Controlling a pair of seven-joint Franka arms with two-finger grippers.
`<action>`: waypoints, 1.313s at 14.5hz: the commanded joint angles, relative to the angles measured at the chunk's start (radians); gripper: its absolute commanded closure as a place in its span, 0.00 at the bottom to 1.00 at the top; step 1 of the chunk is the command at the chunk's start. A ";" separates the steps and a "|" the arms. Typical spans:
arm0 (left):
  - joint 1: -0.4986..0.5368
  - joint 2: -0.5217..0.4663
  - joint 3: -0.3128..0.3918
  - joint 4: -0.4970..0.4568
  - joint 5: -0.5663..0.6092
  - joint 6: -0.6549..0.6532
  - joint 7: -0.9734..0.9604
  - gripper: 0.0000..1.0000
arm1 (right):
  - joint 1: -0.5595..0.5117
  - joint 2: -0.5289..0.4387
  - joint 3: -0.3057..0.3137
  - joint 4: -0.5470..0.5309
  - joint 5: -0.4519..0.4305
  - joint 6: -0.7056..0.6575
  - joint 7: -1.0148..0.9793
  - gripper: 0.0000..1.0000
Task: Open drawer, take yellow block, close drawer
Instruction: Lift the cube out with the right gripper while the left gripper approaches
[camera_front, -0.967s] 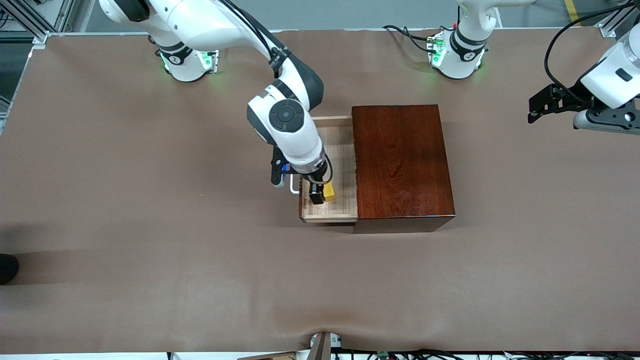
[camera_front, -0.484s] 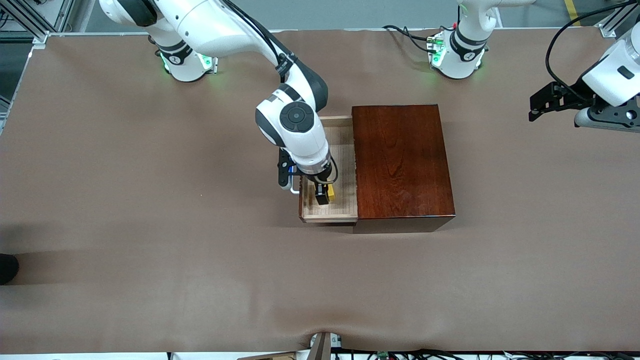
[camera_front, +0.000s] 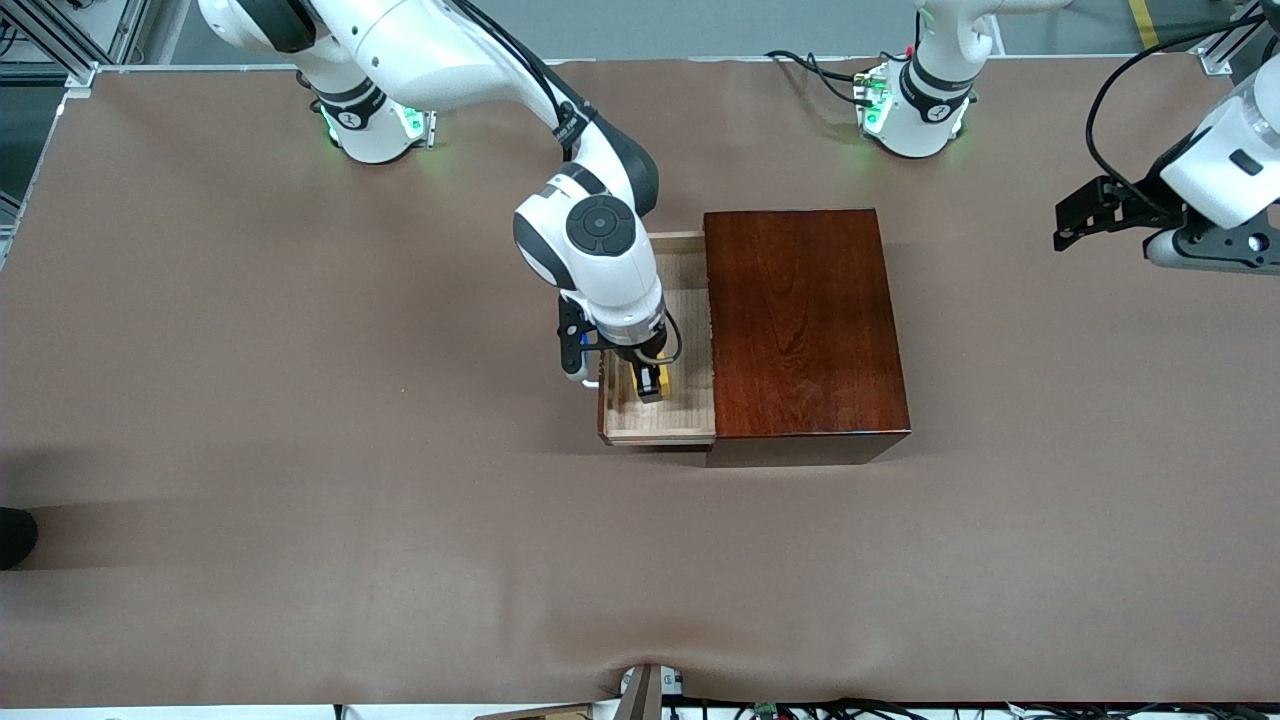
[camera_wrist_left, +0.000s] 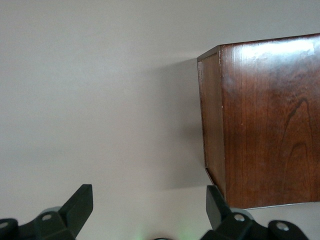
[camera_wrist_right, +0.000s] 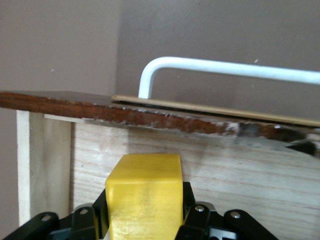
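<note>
The drawer (camera_front: 660, 418) stands pulled out of the dark reddish-brown wooden box (camera_front: 800, 320) toward the right arm's end of the table, its pale interior showing. My right gripper (camera_front: 650, 388) reaches down into the drawer and is shut on the yellow block (camera_front: 661, 381). In the right wrist view the yellow block (camera_wrist_right: 144, 197) fills the space between the black fingers, with the drawer's front wall (camera_wrist_right: 200, 165) and white bar handle (camera_wrist_right: 225, 70) past it. My left gripper (camera_front: 1075, 222) hangs open and empty in the air at the left arm's end of the table, where that arm waits.
The wooden box (camera_wrist_left: 265, 120) shows in the left wrist view on the brown table cover (camera_front: 300, 450). The two arm bases (camera_front: 370, 125) stand at the table's edge farthest from the front camera. Cables (camera_front: 820, 70) lie by the left arm's base.
My right gripper has shifted a little toward the box and lowered into the drawer around the yellow block, closing on it. My left gripper has barely drifted.
</note>
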 joint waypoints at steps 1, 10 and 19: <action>-0.014 0.006 0.001 0.004 -0.018 0.011 -0.044 0.00 | 0.001 -0.082 0.003 0.019 0.019 -0.115 -0.006 0.97; -0.074 0.272 -0.186 0.207 -0.017 0.011 -0.627 0.00 | -0.250 -0.396 -0.008 -0.090 0.055 -0.497 -0.803 1.00; -0.445 0.552 -0.192 0.339 -0.014 0.379 -1.361 0.00 | -0.829 -0.487 -0.014 -0.222 0.038 -0.498 -1.941 1.00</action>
